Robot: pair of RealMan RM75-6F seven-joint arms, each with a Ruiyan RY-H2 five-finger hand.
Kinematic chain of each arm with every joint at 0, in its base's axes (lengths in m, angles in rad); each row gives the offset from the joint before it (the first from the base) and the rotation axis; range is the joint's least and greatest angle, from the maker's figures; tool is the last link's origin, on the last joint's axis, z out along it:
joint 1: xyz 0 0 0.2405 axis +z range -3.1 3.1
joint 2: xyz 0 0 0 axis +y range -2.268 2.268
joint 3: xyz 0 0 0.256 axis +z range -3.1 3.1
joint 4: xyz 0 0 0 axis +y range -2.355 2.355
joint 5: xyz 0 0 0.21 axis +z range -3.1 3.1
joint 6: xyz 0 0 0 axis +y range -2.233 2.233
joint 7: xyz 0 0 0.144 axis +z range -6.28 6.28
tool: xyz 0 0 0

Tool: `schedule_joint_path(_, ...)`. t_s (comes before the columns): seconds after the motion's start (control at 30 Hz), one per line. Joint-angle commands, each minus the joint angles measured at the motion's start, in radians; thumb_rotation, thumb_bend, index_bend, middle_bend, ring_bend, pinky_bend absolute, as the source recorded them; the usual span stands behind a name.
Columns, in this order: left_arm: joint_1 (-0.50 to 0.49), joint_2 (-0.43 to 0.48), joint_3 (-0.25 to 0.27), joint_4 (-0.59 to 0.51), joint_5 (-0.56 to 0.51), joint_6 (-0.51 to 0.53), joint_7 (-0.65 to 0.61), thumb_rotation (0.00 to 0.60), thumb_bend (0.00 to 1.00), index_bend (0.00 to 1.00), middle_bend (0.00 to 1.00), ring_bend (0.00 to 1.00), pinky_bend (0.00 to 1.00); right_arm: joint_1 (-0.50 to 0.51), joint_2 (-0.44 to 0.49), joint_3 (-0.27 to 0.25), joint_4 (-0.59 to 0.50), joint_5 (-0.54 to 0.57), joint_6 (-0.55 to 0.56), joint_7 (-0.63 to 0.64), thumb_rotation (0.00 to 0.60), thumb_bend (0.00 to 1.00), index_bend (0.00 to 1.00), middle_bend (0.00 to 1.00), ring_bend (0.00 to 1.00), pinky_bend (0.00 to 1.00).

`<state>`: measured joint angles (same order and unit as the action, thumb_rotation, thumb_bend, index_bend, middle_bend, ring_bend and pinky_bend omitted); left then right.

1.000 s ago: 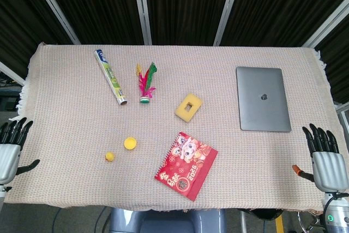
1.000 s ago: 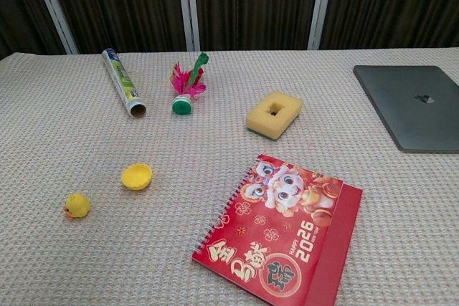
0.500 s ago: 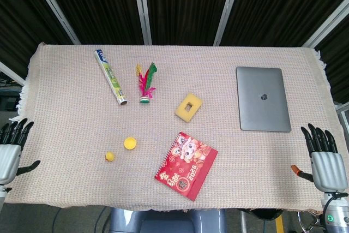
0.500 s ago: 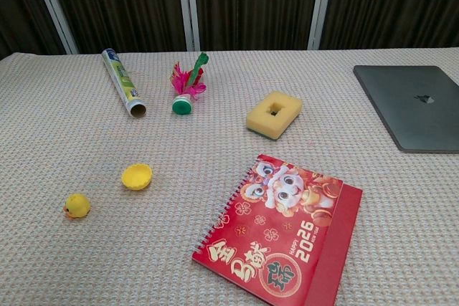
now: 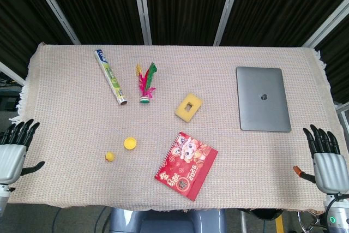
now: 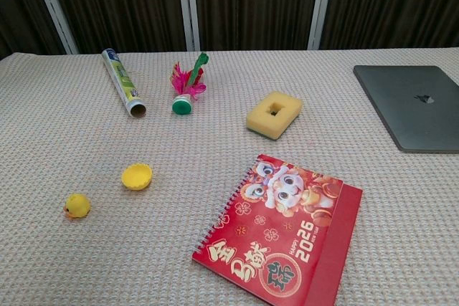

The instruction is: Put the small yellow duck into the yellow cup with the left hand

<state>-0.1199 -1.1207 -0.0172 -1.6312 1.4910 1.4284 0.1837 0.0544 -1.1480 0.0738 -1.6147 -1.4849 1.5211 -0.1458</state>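
Note:
The small yellow duck (image 5: 110, 156) (image 6: 77, 206) sits on the woven tablecloth near the front left. The yellow cup (image 5: 130, 144) (image 6: 136, 176) stands just right of it and a little farther back, a short gap between them. My left hand (image 5: 13, 154) hangs off the table's left edge in the head view, fingers spread, holding nothing, well left of the duck. My right hand (image 5: 326, 161) is at the front right corner, fingers spread and empty. Neither hand shows in the chest view.
A red 2026 calendar (image 5: 186, 165) lies front centre. A yellow sponge (image 5: 188, 107), a feather shuttlecock (image 5: 145, 83) and a cling film roll lie farther back. A grey laptop (image 5: 263, 99) lies shut at the right.
My left hand has shifted slightly right, toward the table edge. The right hand moved a touch. The duck and cup have not moved.

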Motion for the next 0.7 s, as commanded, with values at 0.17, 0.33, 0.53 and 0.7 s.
schedule_joint_path(0.17, -0.03, 0.011, -0.003, -0.043, -0.012, -0.056, -0.002, 0.6, 0.13, 0.09, 0.0, 0.0, 0.0, -0.004, 0.004, 0.0, 0.001, 0.002, 0.003, 0.001, 0.6, 0.0, 0.06, 0.0, 0.0, 0.0)
schedule_joint_path(0.33, -0.097, 0.031, -0.013, -0.141, -0.089, -0.194, 0.09, 0.6, 0.14, 0.19, 0.0, 0.0, 0.0, -0.002, 0.003, -0.001, 0.003, -0.005, 0.003, -0.002, 0.6, 0.0, 0.06, 0.0, 0.0, 0.0)
schedule_joint_path(0.53, -0.184, -0.017, -0.035, -0.221, -0.228, -0.323, 0.266, 0.6, 0.15, 0.26, 0.0, 0.0, 0.0, -0.002, 0.002, 0.001, 0.007, -0.002, 0.002, 0.008, 0.6, 0.0, 0.07, 0.0, 0.0, 0.0)
schedule_joint_path(0.7, -0.24, -0.104, -0.046, -0.214, -0.309, -0.355, 0.399, 0.6, 0.2, 0.31, 0.0, 0.0, 0.0, -0.001, 0.002, 0.002, 0.007, -0.002, -0.001, 0.016, 0.6, 0.0, 0.07, 0.0, 0.0, 0.0)
